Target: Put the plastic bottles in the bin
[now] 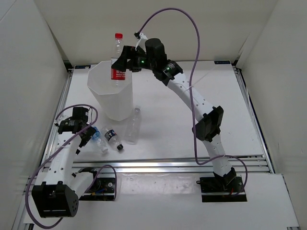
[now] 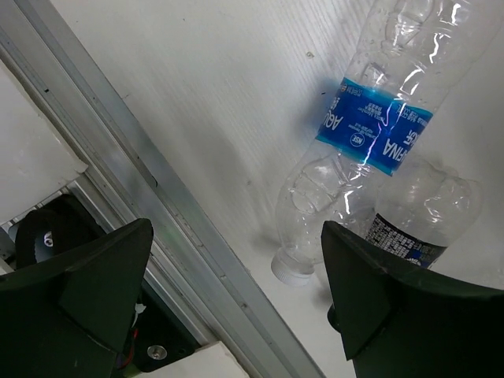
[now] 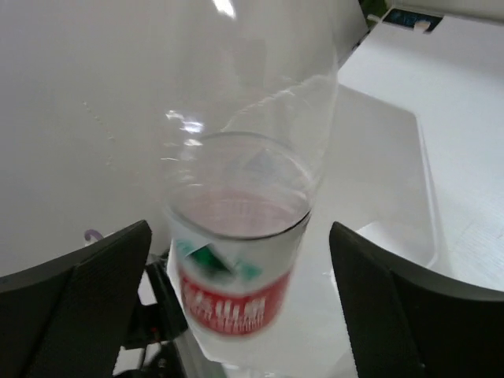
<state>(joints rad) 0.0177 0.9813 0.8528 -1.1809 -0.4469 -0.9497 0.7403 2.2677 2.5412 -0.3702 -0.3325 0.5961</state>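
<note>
My right gripper (image 3: 240,236) is spread wide. The red-capped bottle (image 1: 117,57) stands upright between its fingers, untouched, over the bin (image 1: 112,100), its red label blurred. My left gripper (image 2: 236,236) gapes above the blue-labelled bottle (image 2: 370,130), marked "AQU…FINA", which lies against the dark-labelled bottle (image 2: 413,232).

A flat white surface (image 1: 163,129) is boxed in by a left wall (image 1: 29,72), a back wall (image 1: 201,28) and a right wall (image 1: 283,72), all plain white panels. Silver aluminium rails (image 1: 168,165) frame its edges (two run along the near side). The light is even and the shadows are soft.
</note>
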